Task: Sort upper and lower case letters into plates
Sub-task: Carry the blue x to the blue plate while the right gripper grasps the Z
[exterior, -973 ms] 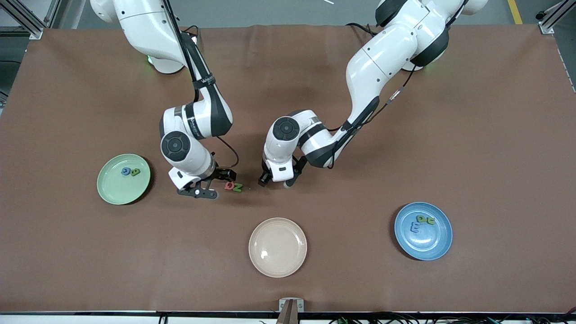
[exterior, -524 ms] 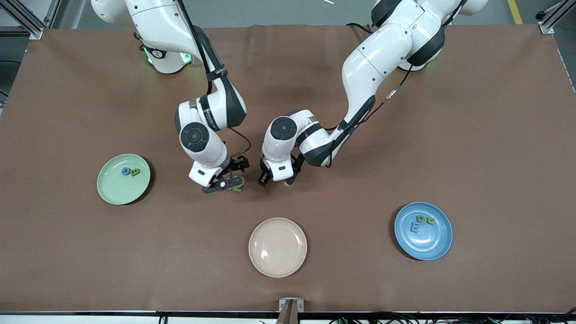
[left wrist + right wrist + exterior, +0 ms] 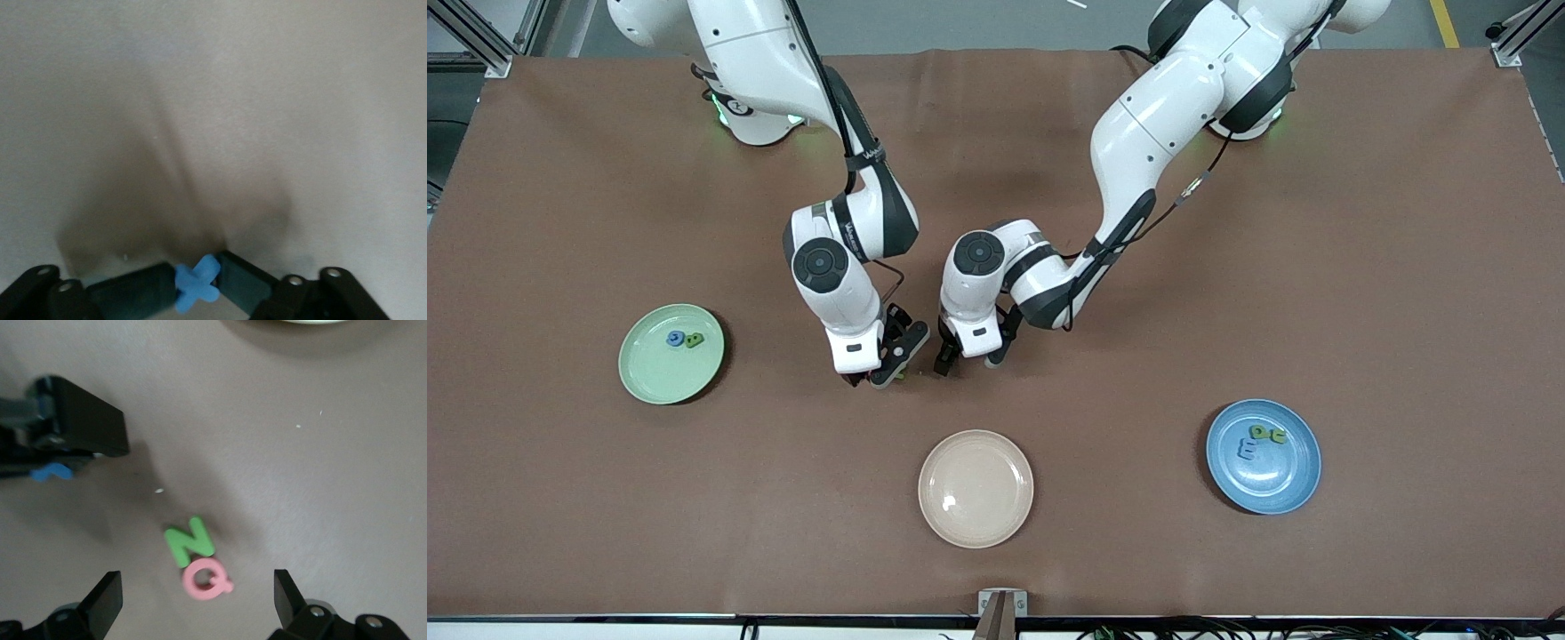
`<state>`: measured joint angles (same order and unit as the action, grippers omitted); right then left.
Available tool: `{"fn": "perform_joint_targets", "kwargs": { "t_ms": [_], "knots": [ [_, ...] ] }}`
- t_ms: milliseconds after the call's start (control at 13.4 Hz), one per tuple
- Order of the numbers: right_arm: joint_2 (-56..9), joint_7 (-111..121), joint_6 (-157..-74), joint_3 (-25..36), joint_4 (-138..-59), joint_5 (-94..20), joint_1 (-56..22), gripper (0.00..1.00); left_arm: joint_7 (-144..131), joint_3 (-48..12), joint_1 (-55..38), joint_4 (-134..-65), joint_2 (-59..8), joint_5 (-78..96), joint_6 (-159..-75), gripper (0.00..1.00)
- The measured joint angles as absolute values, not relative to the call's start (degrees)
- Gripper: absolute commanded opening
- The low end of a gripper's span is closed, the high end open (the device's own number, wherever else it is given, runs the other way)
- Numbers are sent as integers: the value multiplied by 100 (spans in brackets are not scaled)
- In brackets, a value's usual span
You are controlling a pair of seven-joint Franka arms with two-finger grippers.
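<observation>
Since a second ago our right hand (image 3: 876, 372) has swung over the green N (image 3: 189, 541) and pink Q (image 3: 207, 579), which lie touching on the bench (image 3: 1227, 267), well apart from the cream plate (image 3: 975, 488) and farther from the camera. Its fingers are spread wide, straddling the pair. Our left hand (image 3: 197, 283), low beside them, pinches a blue x (image 3: 197, 281). We should centre on one letter only before closing. The right wrist points straight down; the left tilts slightly.
</observation>
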<state>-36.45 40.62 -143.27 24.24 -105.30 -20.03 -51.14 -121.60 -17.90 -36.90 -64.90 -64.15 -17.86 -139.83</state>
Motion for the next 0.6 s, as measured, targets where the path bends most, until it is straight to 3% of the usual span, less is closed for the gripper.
{"fn": "perform_joint_targets", "kwargs": {
  "t_ms": [599],
  "knots": [
    [-4056, 4696, -14435, 2412, -10061, -2004, -5018, 97, -11844, -1705, -3157, -6343, -6007, -1765, -13212, 0]
  ]
}}
